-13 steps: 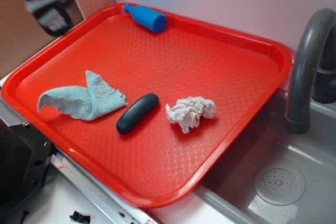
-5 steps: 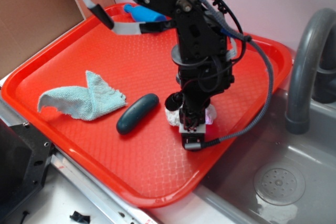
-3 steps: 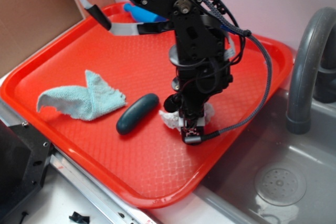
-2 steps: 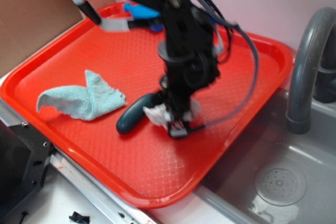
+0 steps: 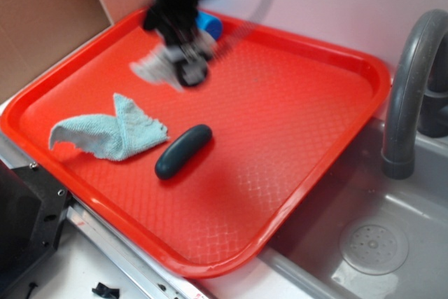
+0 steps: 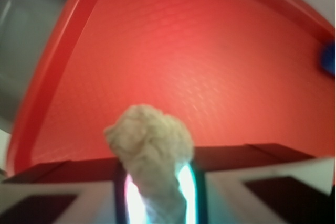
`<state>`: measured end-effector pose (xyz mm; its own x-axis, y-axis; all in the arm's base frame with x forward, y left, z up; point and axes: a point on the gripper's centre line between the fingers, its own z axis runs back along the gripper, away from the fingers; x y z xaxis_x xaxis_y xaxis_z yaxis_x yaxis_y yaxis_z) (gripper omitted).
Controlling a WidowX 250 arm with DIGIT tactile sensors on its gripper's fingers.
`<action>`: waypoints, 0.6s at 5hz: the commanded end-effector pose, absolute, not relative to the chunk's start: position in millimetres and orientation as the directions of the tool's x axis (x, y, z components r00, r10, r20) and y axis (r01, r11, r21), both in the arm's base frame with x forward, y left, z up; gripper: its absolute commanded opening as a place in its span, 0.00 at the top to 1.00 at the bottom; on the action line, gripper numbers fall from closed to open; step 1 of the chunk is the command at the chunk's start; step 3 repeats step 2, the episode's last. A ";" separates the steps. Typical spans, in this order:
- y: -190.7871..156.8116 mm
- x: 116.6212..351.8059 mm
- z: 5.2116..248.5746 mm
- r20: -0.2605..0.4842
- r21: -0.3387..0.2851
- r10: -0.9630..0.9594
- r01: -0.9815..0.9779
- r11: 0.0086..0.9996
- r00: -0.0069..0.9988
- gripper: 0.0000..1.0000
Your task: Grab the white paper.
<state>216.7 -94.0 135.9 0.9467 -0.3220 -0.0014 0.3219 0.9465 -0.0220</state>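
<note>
Fingers (image 6: 157, 195) clamp the white paper (image 6: 152, 145) between them, the wad bulging out past their tips, lifted clear above the red tray (image 5: 308, 124) near its far left corner. Below on the tray lie the teal cloth (image 5: 112, 131), then the dark green oblong (image 5: 183, 150).

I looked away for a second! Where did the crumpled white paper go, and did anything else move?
The gripper came down, pinched the white paper beside the dark green oblong, and carried it up toward the tray's far left corner. The oblong, teal cloth and blue bottle stayed put.
</note>
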 end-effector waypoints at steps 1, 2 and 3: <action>-70.5 175.4 211.6 0.131 0.015 -0.097 0.096 0.995 0.987 1.00; -69.1 175.7 214.1 0.107 -0.001 -0.167 0.168 0.986 0.980 1.00; -69.1 175.7 214.1 0.107 -0.001 -0.167 0.168 0.986 0.980 1.00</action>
